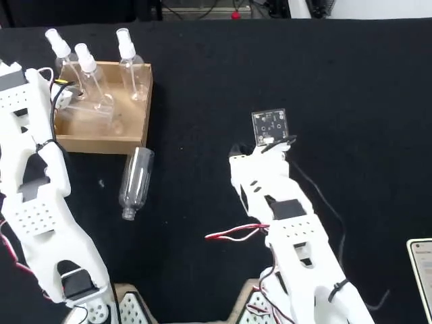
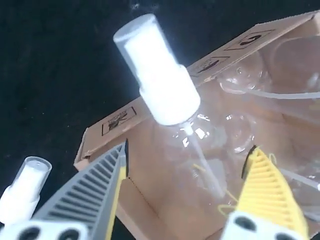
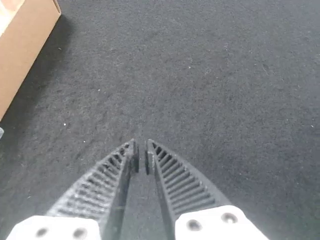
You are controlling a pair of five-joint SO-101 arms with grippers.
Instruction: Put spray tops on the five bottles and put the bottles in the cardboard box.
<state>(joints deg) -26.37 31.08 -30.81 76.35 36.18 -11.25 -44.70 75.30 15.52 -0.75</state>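
Note:
The cardboard box sits at the table's far left. Three clear bottles with white spray tops stand in it. One capless clear bottle lies on the black cloth just in front of the box. My left gripper hangs open over the box's left part, with its fingers either side of a capped bottle and not closed on it. A second spray top shows beside it. My right gripper is shut and empty, low over the bare cloth at mid-table.
The right arm stretches from the front edge to the table's middle, with a red and white wire looping off it. A white device lies at the right edge. A corner of the box is well to the left of the right gripper.

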